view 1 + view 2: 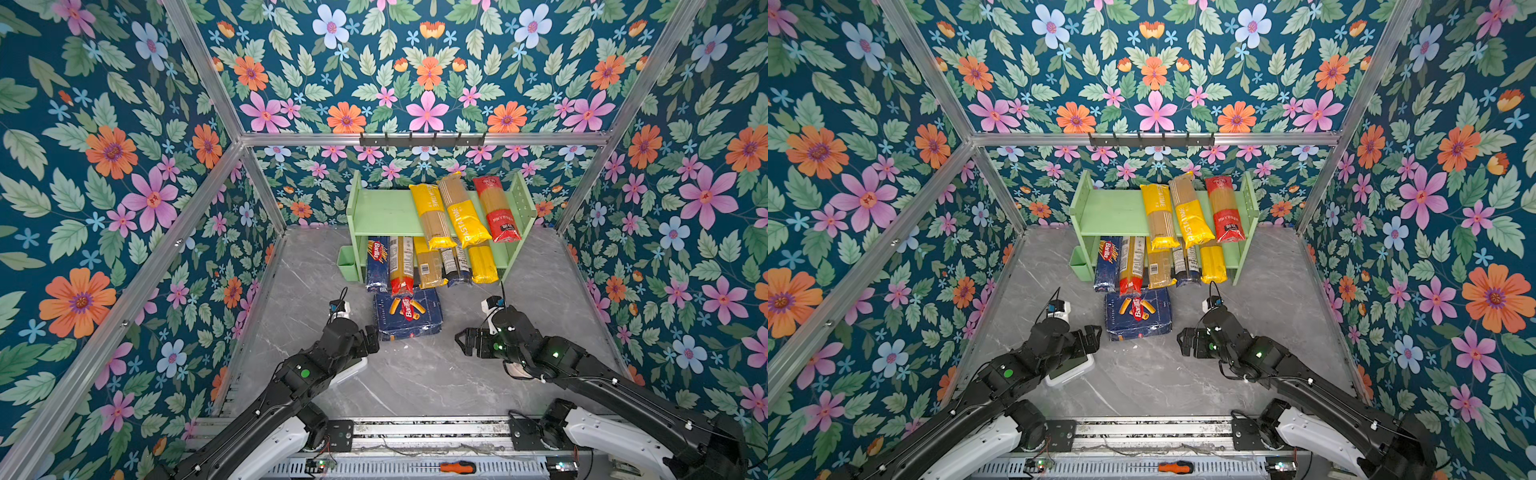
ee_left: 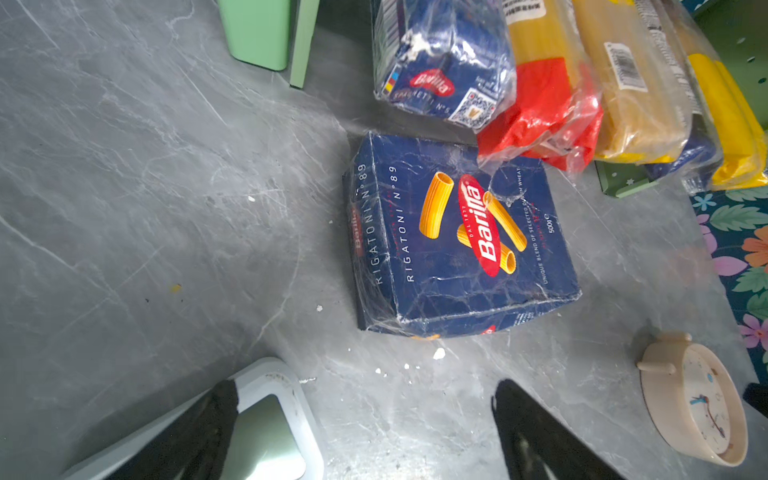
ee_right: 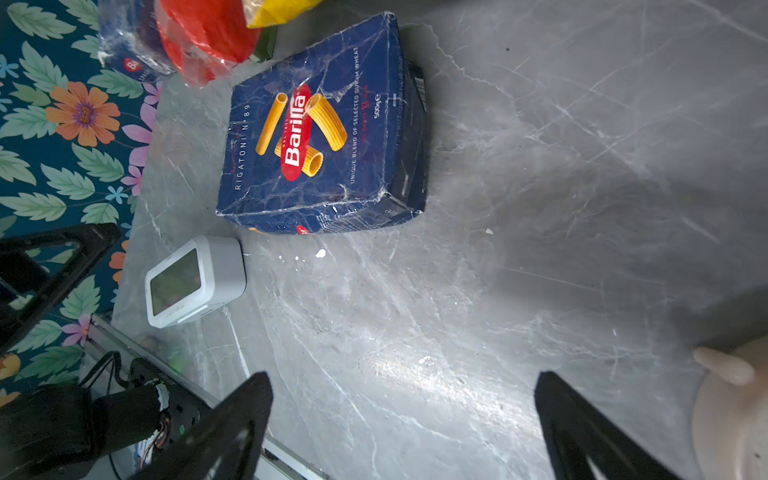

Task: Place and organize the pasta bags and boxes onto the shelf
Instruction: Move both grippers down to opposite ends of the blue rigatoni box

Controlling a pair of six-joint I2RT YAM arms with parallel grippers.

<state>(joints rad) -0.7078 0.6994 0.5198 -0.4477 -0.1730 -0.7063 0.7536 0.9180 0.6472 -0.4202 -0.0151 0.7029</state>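
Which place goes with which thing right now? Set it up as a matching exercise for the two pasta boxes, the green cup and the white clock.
Things: 1 rigatoni box; 2 spaghetti box; 3 green cup; 4 white clock.
Places: A lower tier of the shelf, leftmost; B table, beneath the left gripper; C table, in front of the shelf; D outside the shelf's side panel.
Pairs: 1-C; 2-A; 3-D; 4-B.

Both arms are black jointed segments with white shells at the base. The left arm (image 1: 286, 386) bears a round green dot on one housing; the right arm (image 1: 569, 357) shows small green lights. Each wrist carries a small white camera block (image 1: 341, 308) with a looping black cable. The fingers (image 3: 557, 407) are black, triangular, possibly ribbed
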